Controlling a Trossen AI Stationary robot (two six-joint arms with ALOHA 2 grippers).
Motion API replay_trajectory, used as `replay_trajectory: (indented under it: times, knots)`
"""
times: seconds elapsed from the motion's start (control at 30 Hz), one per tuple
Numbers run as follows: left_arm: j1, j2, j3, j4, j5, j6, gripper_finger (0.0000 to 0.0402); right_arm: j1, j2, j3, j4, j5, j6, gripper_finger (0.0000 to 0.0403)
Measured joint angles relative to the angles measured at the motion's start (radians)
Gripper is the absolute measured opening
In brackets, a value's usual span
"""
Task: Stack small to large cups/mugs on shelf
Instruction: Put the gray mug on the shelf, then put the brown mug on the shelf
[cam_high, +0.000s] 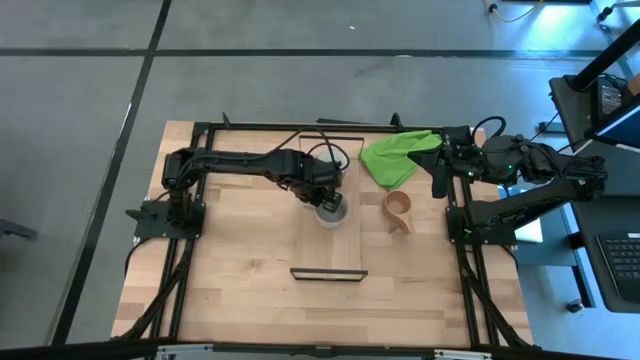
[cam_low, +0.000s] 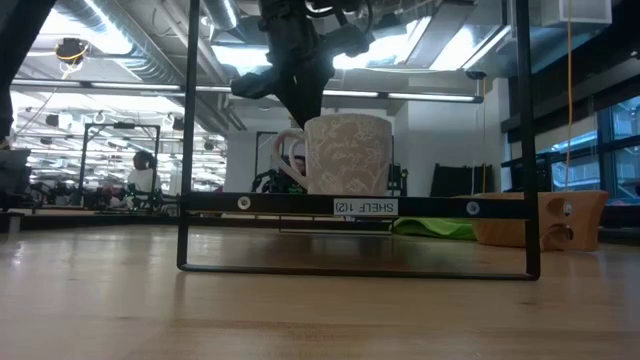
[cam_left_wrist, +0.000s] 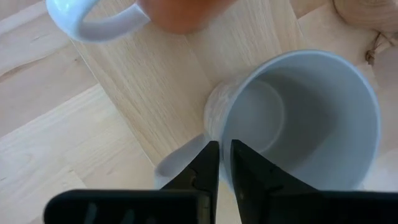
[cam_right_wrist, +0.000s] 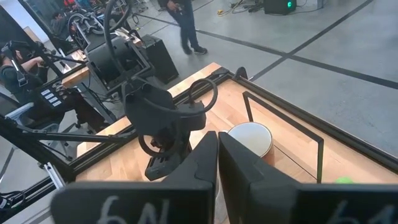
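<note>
We see a matt speckled grey mug (cam_low: 345, 152) on the pale-wood, black-metal-edged shelf (cam_low: 360, 207); a wooden cup (cam_high: 399, 210) at 3 o'clock.

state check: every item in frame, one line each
grey patterned mug: upright on shelf, rim in left gripper
red mug with white inside: upright on shelf
small tan wooden cup: upright on table, off shelf
light-wood shelf board: raised above table
bright green cloth: crumpled
left gripper: slightly open, around rim
right gripper: shut, empty

Red mug (cam_left_wrist: 186, 14) close beside grey mug (cam_left_wrist: 298, 118).
</note>
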Motion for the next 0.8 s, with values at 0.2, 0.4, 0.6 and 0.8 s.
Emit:
replay_trajectory:
  times: [0.2, 0.4, 0.6, 0.8]
  knots:
    - [-0.003, -0.006, 0.0, -0.002, -0.009, 0.0, 0.0039, 0.0, 0.0, 0.0, 0.0, 0.0, 0.0, 0.0016]
    - [-0.001, -0.032, 0.0, 0.005, -0.009, 0.025, 0.0036, 0.0, 0.0, 0.0, 0.0, -0.001, -0.005, 0.0016]
    - [-0.043, -0.115, 0.041, 0.069, -0.086, 0.171, 0.0035, -0.002, 0.008, -0.001, -0.075, -0.08, 0.039, 0.0016]
    - [-0.097, -0.226, 0.072, 0.146, -0.096, 0.408, 0.0035, -0.004, 0.047, -0.001, -0.242, -0.228, 0.195, 0.0016]
